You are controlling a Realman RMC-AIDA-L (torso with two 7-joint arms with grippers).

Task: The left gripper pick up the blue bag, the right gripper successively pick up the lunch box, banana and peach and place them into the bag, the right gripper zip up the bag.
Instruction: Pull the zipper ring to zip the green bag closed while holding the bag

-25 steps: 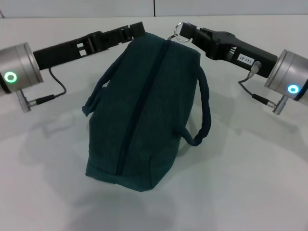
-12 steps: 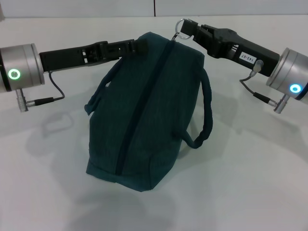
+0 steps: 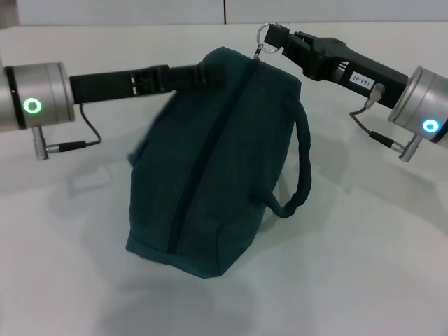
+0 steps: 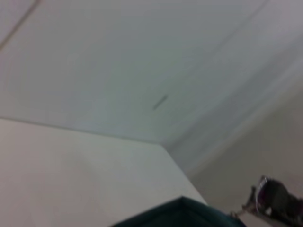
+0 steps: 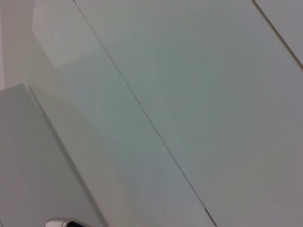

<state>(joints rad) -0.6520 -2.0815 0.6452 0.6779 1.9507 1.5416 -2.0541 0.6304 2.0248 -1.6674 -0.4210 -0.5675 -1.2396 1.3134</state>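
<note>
Currently right gripper (image 3: pixel 271 33) is gripping the zipper ring (image 3: pixel 263 33) at the blue bag (image 3: pixel 210 161)'s far end, left gripper (image 3: pixel 210 73) jaws indistinct; overpulling risks tipping the bag.

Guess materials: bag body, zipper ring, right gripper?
Bag: likely woven fabric, matte teal; it slumps and creases softly. Zipper ring: probably metal, thin and shiny silver. Right gripper: black, matte, hard-edged; metal or plastic, can't tell.
</note>
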